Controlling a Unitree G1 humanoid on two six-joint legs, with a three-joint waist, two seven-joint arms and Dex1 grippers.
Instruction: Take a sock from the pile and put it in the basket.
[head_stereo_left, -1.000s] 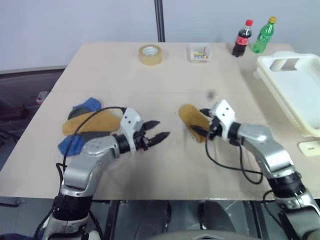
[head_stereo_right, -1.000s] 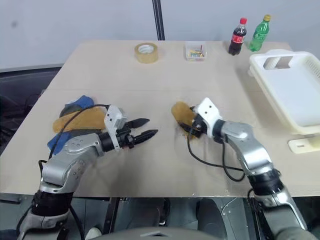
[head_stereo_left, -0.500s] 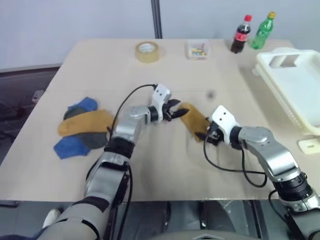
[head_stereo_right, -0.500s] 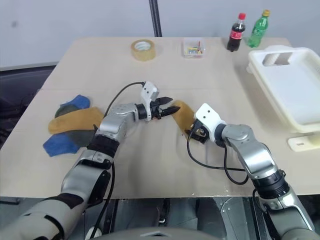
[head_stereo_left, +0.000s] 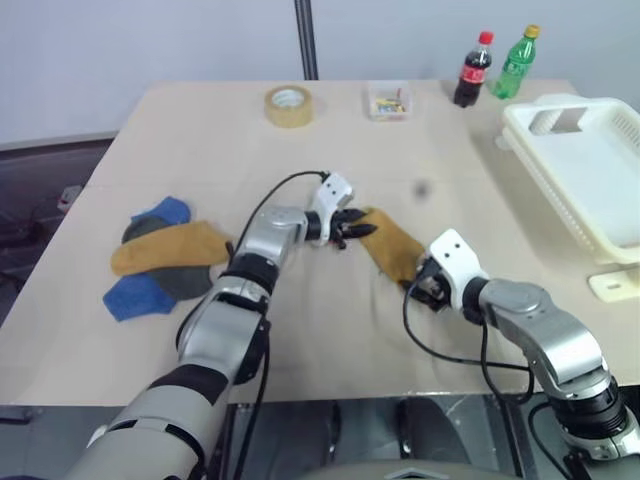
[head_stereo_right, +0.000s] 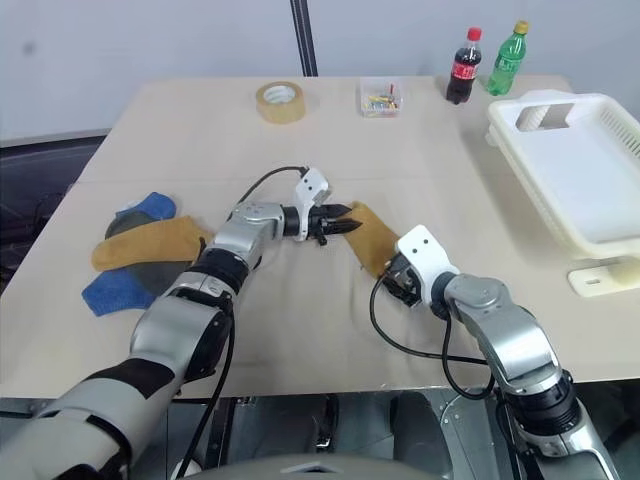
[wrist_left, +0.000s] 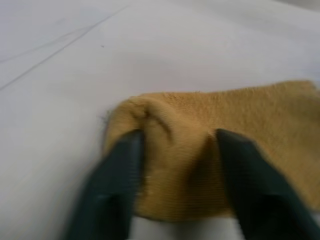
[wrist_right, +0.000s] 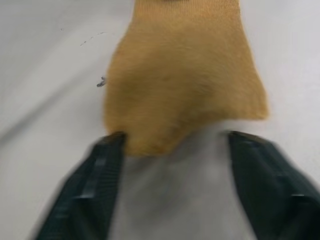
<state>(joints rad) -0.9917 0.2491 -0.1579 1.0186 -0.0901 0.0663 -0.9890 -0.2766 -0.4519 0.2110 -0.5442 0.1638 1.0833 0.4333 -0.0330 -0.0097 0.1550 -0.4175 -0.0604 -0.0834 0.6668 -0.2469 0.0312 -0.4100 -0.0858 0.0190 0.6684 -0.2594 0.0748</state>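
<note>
Sock (head_stereo_left: 392, 243) lay mid-frame on the surface (head_stereo_left: 300, 160). Left claw (wrist_left: 175, 170) pinched its end, the fabric bunching; right claw (wrist_right: 170, 165) stood open, closing on the other end. Best lift by a firm pinch toward the basket (head_stereo_left: 590, 180), upper right.

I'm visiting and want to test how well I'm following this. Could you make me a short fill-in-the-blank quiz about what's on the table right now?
1. The left gripper has its fingers around one end of a ____-coloured sock.
2. The right gripper stands ____ at the sock's other end.
3. The white basket holds ____ socks.
4. Beside the green bottle stands a ____ bottle.

Missing words: mustard-yellow; open; no; cola
</note>
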